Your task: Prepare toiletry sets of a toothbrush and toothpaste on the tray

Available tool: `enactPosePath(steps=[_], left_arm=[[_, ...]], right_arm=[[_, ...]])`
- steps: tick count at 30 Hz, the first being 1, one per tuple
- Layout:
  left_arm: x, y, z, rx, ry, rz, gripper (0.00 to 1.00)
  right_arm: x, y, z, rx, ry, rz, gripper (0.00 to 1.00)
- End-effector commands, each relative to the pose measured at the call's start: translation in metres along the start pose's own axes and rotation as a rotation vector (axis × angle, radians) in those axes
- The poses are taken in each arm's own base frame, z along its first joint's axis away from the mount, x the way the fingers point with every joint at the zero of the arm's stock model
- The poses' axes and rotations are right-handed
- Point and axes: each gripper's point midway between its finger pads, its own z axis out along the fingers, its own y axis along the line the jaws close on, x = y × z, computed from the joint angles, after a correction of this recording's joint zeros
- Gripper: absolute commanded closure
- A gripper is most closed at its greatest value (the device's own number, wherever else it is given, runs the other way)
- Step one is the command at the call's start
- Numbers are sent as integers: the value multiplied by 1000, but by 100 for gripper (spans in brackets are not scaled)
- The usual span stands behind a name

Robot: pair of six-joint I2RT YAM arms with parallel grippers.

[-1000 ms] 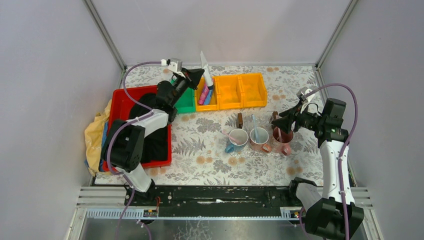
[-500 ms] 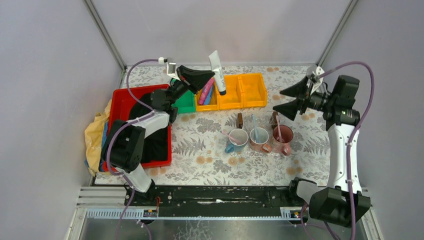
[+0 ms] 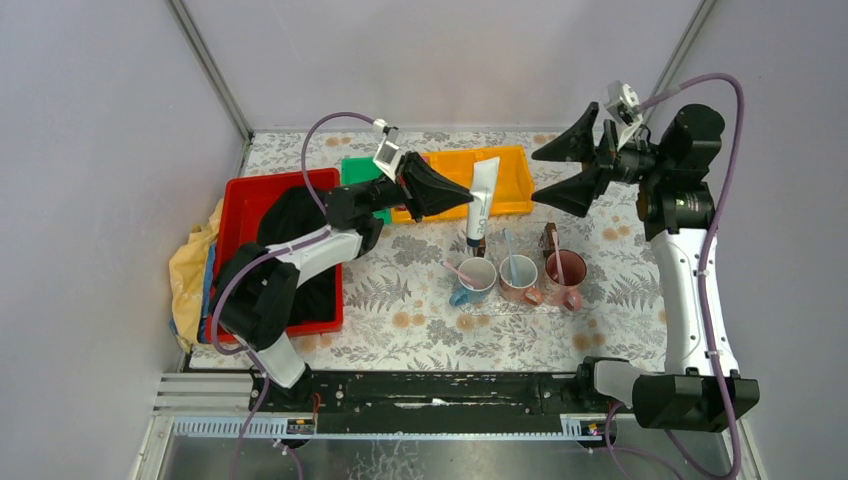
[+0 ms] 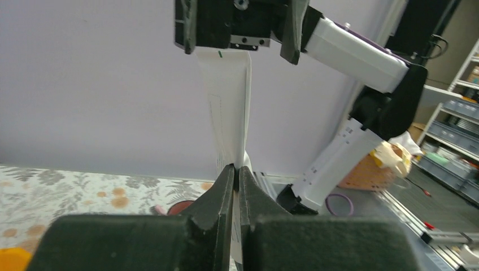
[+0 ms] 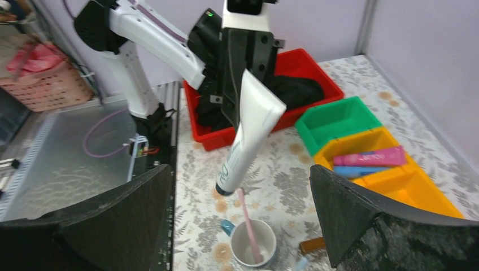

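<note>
**White Toothpaste Tube Held Aloft Over Mugs**

The left tool (image 3: 470, 198) was clamped on the middle of a white plastic toothpaste tube (image 3: 478, 220). The tube hung cap-down, high above a blue ceramic mug (image 3: 472, 277) holding a pink plastic toothbrush (image 3: 458, 268) on the floral tabletop (image 3: 400, 300). The right tool (image 3: 534, 180) stood raised, its jaws wide apart. A magenta squeeze tube (image 5: 370, 156) and a blue squeeze tube (image 5: 361, 170) lay in a yellow plastic bin (image 5: 356, 145).

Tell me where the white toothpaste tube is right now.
In the top view the white toothpaste tube hangs cap-down mid-table, pinched in the left jaws, between the orange bins and the blue mug.
</note>
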Motion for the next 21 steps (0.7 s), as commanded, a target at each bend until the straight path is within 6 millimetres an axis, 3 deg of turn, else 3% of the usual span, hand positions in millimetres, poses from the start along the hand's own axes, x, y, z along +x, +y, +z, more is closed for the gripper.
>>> enactPosePath(steps=[1, 8, 12, 18, 21], left_arm=[[-7, -40, 15, 153, 23, 61, 100], [1, -56, 23, 209, 57, 36, 100], [4, -62, 25, 231, 70, 31, 100], [5, -65, 27, 246, 81, 20, 100], [7, -65, 27, 249, 86, 13, 100]], right_arm=[[-16, 25, 17, -101, -1, 39, 1], [-3, 31, 34, -143, 7, 133, 0], [9, 36, 42, -180, 21, 175, 6], [17, 44, 48, -206, 28, 184, 25], [17, 46, 49, -211, 27, 164, 42]])
